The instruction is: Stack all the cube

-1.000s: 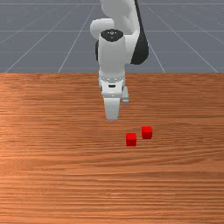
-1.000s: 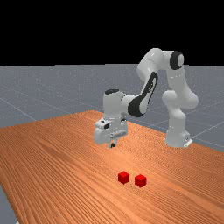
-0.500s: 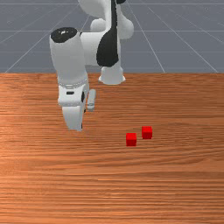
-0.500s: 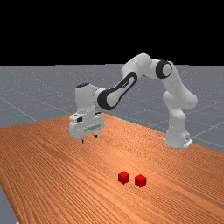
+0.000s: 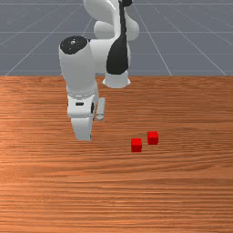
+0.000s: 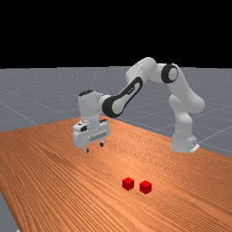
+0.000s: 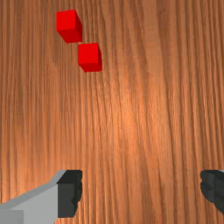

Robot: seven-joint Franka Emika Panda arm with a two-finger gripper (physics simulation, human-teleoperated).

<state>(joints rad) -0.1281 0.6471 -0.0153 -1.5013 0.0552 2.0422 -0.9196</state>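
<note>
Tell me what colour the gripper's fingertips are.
The fingertips are very dark grey, nearly black; the wrist view shows them best.

No readable text or numbers on anything.

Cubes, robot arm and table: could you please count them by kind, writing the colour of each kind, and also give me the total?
Red cubes: 2
White and grey robot arm: 1
Orange-brown table: 1
Total: 4

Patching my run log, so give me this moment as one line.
pincer: open, empty, above table | front view's left red cube, right red cube: apart on table | stack: none
</note>
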